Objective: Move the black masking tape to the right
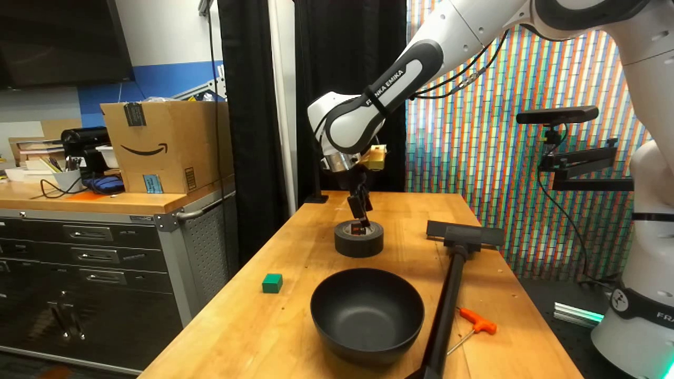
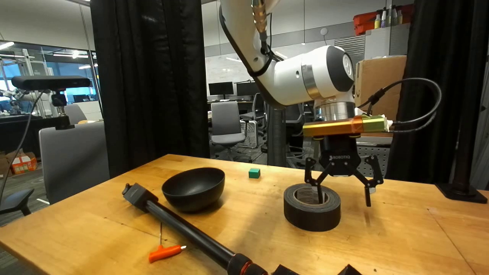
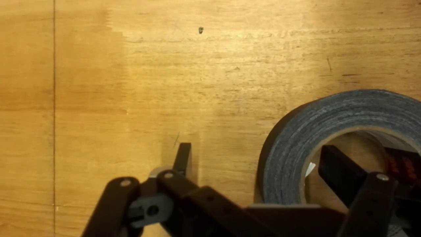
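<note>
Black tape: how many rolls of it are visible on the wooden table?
1. The black masking tape lies flat on the table, around one finger of the open tool.

The black masking tape [image 2: 311, 214] lies flat on the table [image 2: 397, 236].

Pretty sure this is a robotics lab with some office mixed in. Giveaways: a white robot arm [image 1: 421, 63] lettered Franka Emika, a Robotiq-branded end effector [image 2: 344, 201], and what looks like a bar-shaped black camera [image 1: 557, 115] on a bracket [image 1: 595, 184], all at a wooden table [image 1: 253, 337]. Tall black curtains [image 2: 149, 84] hang behind it. There's also a workshop-style drawer cabinet [image 1: 116, 305] with metal handles [image 1: 87, 233], and farther back, in an exterior view, a grey office chair [image 2: 226, 118] and a couple of monitors [image 2: 221, 88].
</note>
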`<state>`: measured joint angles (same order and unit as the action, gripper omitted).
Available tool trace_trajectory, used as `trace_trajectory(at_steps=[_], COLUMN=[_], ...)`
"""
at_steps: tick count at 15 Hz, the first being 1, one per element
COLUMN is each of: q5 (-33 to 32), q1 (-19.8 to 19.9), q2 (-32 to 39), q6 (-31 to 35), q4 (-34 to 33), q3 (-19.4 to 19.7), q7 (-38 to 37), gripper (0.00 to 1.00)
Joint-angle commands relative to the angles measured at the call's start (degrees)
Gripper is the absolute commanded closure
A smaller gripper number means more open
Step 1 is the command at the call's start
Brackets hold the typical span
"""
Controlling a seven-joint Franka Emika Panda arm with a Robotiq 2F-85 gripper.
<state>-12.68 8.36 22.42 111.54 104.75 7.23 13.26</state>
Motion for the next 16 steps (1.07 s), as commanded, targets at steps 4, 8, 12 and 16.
trace_trajectory(at_steps=[4, 8, 12, 16], q5=[0.84, 1.56, 1.46, 1.34], q1=[0.46, 0.61, 0.58, 0.63], q2=[-0.48, -0.01, 0.13, -0.02], q6=[0.07, -0.14, -0.37, -0.43], q4=[1.49, 1.88, 1.83, 2.11], q3=[-0.84, -1.27, -1.36, -1.32], q7=[0.73, 1.26, 1.36, 1.39], gripper=[0.0, 0.0, 0.37, 0.7])
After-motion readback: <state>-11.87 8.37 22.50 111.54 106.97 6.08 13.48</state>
